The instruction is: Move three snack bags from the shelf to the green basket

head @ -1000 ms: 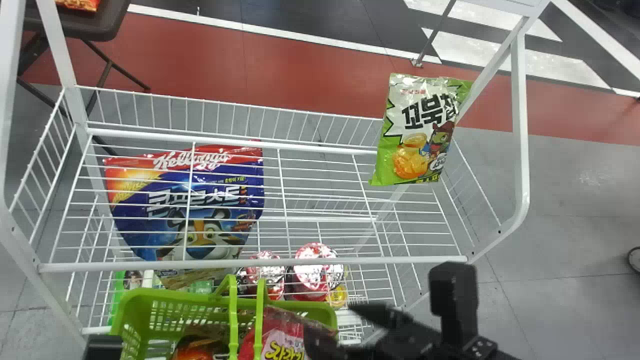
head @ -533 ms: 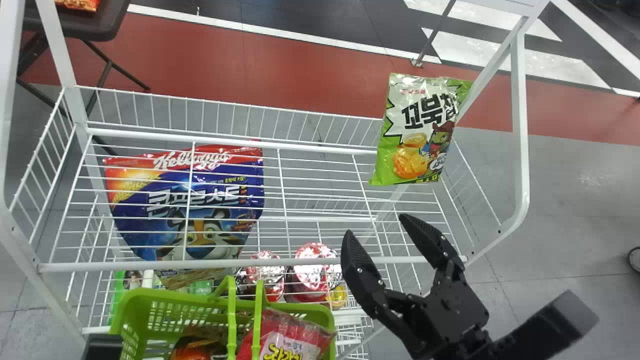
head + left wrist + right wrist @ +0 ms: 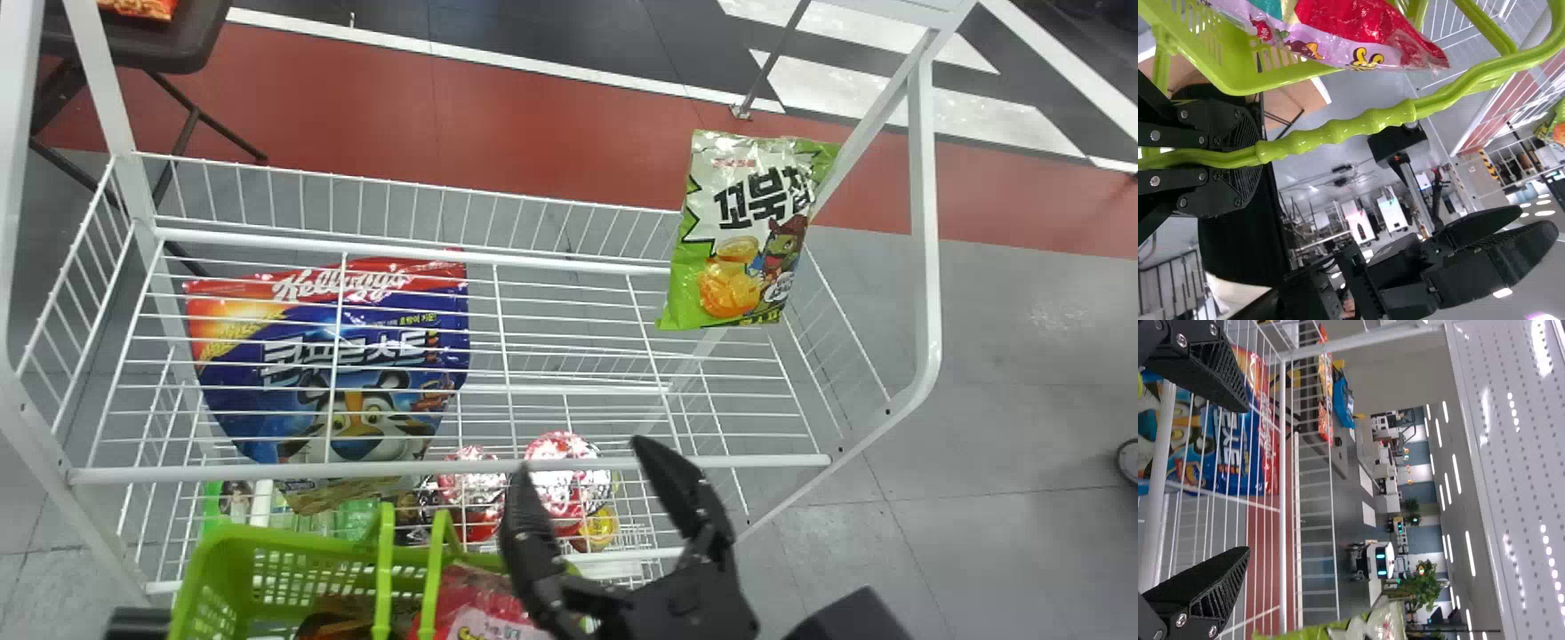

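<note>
Have a green-and-white snack bag point(image 3: 751, 231) at the far right of the white wire shelf point(image 3: 756, 461), printed face toward the head camera. See its long axis running near upright, top tipped slightly to the right. Find large black lettering high on its white panel, sloping up to the right, above orange chips and a cartoon animal.

Toward the left, see a blue-and-red bag point(image 3: 329, 356) through the white wires, broad and face out, red band uppermost. Find white lettering across that band, bigger white lettering below on the blue, then a tiger's face. Cannot tell its shelf level. Nearer the front, below the front rail, see red-and-white round lids point(image 3: 560, 476).

Hold the right tool point(image 3: 582, 458) over the front of the shelf, just beside the basket, fingers spread well apart with nothing between them.

Have the green basket point(image 3: 293, 544) before the shelf, left of the right tool, with the left tool point(image 3: 138, 625) by its left side. In the left wrist view, pinch the basket's ribbed handle point(image 3: 1338, 132) in the left tool point(image 3: 1258, 157). Find a red-and-pink bag point(image 3: 489, 604) inside, yellow lettering on its front, beside an orange-and-brown one point(image 3: 347, 625), mostly hidden.
</note>
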`<act>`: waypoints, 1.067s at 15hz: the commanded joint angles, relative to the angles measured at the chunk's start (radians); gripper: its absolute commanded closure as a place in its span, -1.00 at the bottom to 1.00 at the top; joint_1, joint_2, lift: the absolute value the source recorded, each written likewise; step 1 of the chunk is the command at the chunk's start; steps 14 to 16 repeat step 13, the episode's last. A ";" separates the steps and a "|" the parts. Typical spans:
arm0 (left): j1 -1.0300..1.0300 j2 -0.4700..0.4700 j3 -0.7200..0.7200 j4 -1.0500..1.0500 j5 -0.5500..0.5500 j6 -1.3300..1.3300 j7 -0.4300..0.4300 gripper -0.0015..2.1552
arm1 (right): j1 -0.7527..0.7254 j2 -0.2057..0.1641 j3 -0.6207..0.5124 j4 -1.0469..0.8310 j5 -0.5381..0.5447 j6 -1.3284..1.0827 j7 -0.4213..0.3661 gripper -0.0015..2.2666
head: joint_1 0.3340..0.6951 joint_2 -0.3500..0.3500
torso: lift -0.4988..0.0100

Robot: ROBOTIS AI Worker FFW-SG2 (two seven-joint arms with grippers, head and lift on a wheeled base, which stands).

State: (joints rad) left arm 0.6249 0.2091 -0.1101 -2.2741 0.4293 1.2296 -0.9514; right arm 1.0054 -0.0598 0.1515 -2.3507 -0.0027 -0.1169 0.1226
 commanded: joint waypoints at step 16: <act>0.025 -0.011 0.032 -0.015 0.016 -0.009 0.006 0.82 | -0.037 -0.026 -0.026 -0.009 -0.003 0.104 0.011 -0.94 | 1.00 -1.00 | 0.77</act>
